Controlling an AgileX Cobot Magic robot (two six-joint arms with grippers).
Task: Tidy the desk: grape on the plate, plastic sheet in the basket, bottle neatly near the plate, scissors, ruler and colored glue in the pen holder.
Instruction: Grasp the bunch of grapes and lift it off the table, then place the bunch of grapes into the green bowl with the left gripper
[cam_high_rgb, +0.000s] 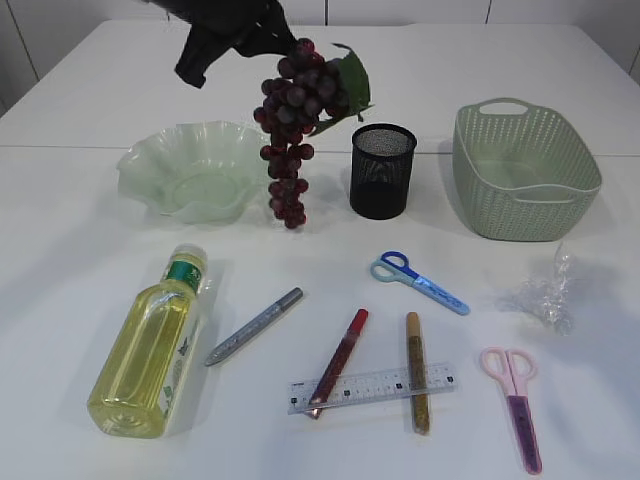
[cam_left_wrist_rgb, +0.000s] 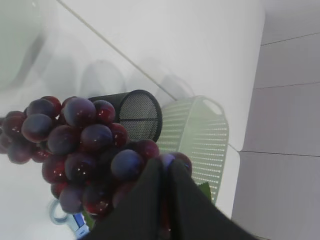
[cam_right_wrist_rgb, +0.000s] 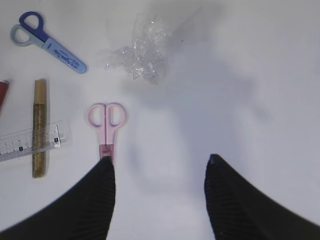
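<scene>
A dark red grape (cam_high_rgb: 292, 130) bunch hangs in the air from my left gripper (cam_high_rgb: 283, 42), which is shut on its top; the bunch dangles between the pale green plate (cam_high_rgb: 135, 165) and the black mesh pen holder (cam_high_rgb: 382, 170). In the left wrist view the pinched fingers (cam_left_wrist_rgb: 150, 185) meet among the grape (cam_left_wrist_rgb: 80, 145) berries. My right gripper (cam_right_wrist_rgb: 160, 165) is open above bare table beside the pink scissors (cam_right_wrist_rgb: 106, 125), holding nothing. The crumpled plastic sheet (cam_high_rgb: 545, 290), oil bottle (cam_high_rgb: 150, 345), blue scissors (cam_high_rgb: 418, 280), ruler (cam_high_rgb: 370, 387) and colored glue sticks (cam_high_rgb: 340, 360) lie on the table.
The green basket (cam_high_rgb: 520, 210) stands at the back right, nothing showing in it. A silver glue stick (cam_high_rgb: 253, 326) and a gold one (cam_high_rgb: 416, 370) flank the red one; red and gold cross the ruler. The bottle lies on its side at front left.
</scene>
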